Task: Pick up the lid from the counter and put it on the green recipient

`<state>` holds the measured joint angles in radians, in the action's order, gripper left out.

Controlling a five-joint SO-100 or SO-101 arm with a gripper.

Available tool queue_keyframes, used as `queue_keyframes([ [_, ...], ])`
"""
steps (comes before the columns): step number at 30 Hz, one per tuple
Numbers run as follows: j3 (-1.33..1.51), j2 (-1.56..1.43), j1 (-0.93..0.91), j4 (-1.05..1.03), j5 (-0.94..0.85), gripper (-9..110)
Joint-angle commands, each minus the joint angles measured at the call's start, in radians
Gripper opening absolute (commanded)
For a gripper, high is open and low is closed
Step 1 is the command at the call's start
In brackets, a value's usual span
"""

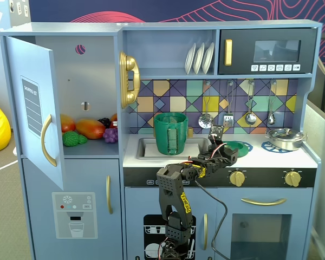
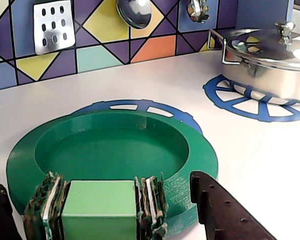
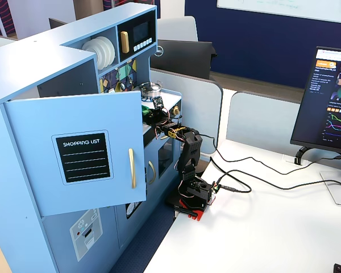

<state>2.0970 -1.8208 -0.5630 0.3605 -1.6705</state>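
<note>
The arm is folded at the elbow and reaching forward over the counter (image 1: 292,158), end effector (image 1: 225,155) low at the lid (image 2: 115,150). In the wrist view its fingers straddle the lid's small tab, spread fairly wide. The lid lies flat on a blue burner ring (image 2: 140,107), right of the green recipient (image 1: 171,132) in the sink. The open fridge door (image 3: 79,153) reads "SHOPPING LIST".

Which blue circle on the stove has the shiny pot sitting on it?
The right-hand blue burner circle, as a fixed view shows it. The silver pot sits on it. The other blue circle has the green lid on it.
</note>
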Motion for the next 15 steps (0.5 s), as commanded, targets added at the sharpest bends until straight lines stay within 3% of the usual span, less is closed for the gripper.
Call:
queue_keyframes([
  [1, -0.078, -0.003, 0.012, 0.035, -0.011, 39],
  [12, -0.092, 0.023, 0.055, 0.040, -0.023, 33],
  [15, -0.081, 0.025, 0.069, 0.041, -0.054, 20],
])
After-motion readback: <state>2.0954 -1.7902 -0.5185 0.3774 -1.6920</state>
